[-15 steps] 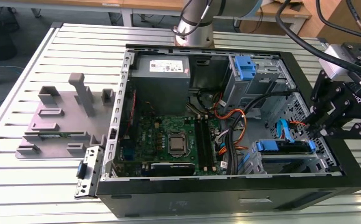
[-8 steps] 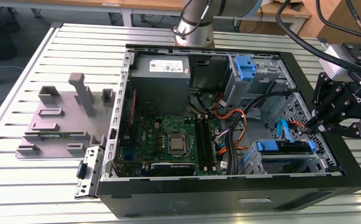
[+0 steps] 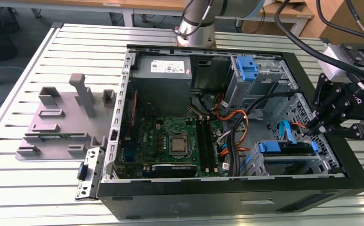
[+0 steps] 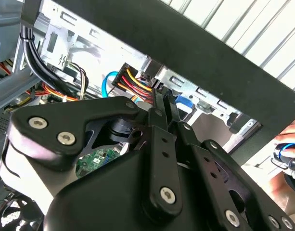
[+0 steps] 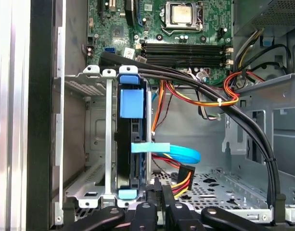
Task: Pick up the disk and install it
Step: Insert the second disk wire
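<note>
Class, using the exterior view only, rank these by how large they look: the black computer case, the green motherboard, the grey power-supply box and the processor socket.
Largest to smallest in the exterior view:
1. Computer case
2. Motherboard
3. Power-supply box, nearer in looks to the motherboard and farther from the camera, so less sure
4. Processor socket

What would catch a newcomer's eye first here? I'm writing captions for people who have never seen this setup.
The open black computer case lying on the slatted table, its green motherboard bare in the middle. Next, the robot's black hand at the exterior view's right, reaching over the case wall near the drive cage, where the disk with blue rails sits upright in its slot. A grey fixture plate lies at the exterior view's left.
</note>
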Action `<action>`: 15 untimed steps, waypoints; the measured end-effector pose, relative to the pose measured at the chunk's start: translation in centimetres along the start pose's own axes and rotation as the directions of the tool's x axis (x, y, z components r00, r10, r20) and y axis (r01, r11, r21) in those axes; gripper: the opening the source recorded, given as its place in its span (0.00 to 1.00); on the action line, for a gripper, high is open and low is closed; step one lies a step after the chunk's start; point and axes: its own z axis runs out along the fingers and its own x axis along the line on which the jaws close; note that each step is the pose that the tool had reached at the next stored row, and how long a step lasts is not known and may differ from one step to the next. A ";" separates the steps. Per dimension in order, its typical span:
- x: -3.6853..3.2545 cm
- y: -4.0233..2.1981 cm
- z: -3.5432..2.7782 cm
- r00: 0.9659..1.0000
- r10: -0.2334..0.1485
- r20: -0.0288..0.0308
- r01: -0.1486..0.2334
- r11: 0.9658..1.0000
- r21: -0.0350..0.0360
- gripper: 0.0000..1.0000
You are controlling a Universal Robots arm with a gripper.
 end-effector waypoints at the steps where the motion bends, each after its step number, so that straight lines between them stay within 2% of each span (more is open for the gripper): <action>1: 0.01 0.27 0.01 1.000 0.000 0.000 0.000 1.000 0.006 0.16; 4: 0.03 0.97 0.02 1.000 -0.001 0.000 0.001 1.000 0.021 0.16; 15: 1.46 1.63 -0.01 1.000 -0.001 0.000 0.001 0.999 0.032 0.16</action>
